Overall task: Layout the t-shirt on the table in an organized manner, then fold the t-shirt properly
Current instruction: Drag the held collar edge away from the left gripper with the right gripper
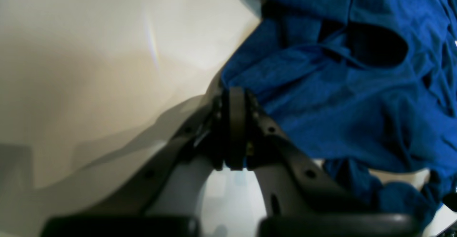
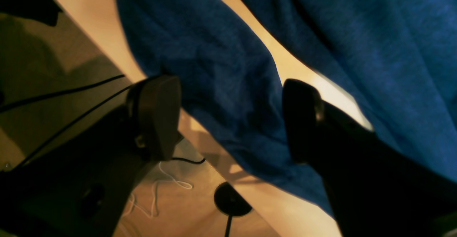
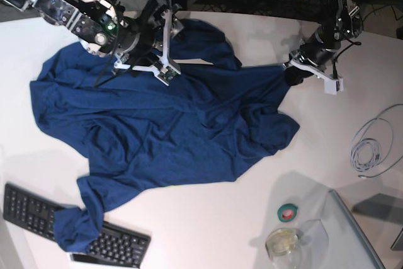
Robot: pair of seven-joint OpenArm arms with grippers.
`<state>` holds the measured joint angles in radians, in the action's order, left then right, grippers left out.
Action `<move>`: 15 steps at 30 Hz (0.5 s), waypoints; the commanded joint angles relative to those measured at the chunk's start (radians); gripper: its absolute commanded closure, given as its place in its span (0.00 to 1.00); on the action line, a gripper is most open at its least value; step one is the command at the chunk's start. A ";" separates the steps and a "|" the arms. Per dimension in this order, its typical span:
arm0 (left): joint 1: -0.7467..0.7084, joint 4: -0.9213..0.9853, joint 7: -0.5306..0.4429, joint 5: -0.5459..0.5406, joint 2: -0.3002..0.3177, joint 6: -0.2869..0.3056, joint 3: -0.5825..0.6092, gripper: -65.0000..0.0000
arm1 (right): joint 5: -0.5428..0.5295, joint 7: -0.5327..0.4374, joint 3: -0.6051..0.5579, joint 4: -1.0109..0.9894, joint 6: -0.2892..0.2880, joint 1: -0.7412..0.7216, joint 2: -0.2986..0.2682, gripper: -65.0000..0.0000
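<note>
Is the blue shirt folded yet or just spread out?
Spread out, not folded. The t-shirt lies rumpled across the table, one corner draped over the keyboard.

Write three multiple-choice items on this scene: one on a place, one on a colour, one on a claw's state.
1. Where does the keyboard lie in the base view?
A. bottom left
B. top right
C. centre

2. What colour is the t-shirt?
A. red
B. navy blue
C. white

3. How is the left claw?
A. wide open
B. shut on the t-shirt
C. out of view

Answers:
1 A, it sits at the lower left table edge, a shirt end draped over it.
2 B, the cloth is dark blue in every view.
3 B, its jaws meet at the cloth's edge.
</note>
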<state>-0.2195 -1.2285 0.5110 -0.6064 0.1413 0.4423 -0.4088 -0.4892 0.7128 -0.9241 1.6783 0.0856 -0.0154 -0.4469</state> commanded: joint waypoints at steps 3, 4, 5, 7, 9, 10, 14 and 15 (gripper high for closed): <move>-0.004 -0.014 -0.015 -0.013 0.011 0.005 -0.003 1.00 | 0.007 -0.008 0.006 -0.057 -0.004 -0.033 0.046 0.34; -0.005 -0.014 -0.015 -0.013 0.011 0.005 -0.003 1.00 | 0.007 -0.008 0.004 -0.080 -0.004 -0.037 0.059 0.34; -0.007 -0.014 -0.015 -0.013 0.011 0.005 -0.003 1.00 | 0.007 -0.008 0.004 -0.105 -0.005 -0.042 0.075 0.34; -0.007 -0.014 -0.015 -0.013 0.011 0.005 -0.003 1.00 | 0.007 -0.008 0.004 -0.137 -0.005 -0.051 0.096 0.34; -0.008 -0.014 -0.015 -0.013 0.011 0.005 -0.003 1.00 | 0.007 -0.012 0.004 -0.154 -0.023 -0.051 0.099 0.34; -0.008 -0.014 -0.015 -0.013 0.011 0.005 -0.003 1.00 | 0.007 -0.012 0.004 -0.162 -0.048 -0.051 0.099 0.35; -0.008 -0.014 -0.015 -0.013 0.011 0.005 -0.009 1.00 | 0.007 -0.014 0.004 -0.208 -0.100 -0.051 0.112 0.50; -0.008 -0.014 -0.015 -0.013 0.011 0.005 -0.009 1.00 | 0.007 -0.014 0.004 -0.221 -0.114 -0.051 0.113 0.62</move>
<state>-0.2325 -1.2274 0.5129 -0.6056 0.1417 0.4419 -0.4137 -0.4732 0.6910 -0.9222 1.4498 -0.0208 -0.0612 -0.3290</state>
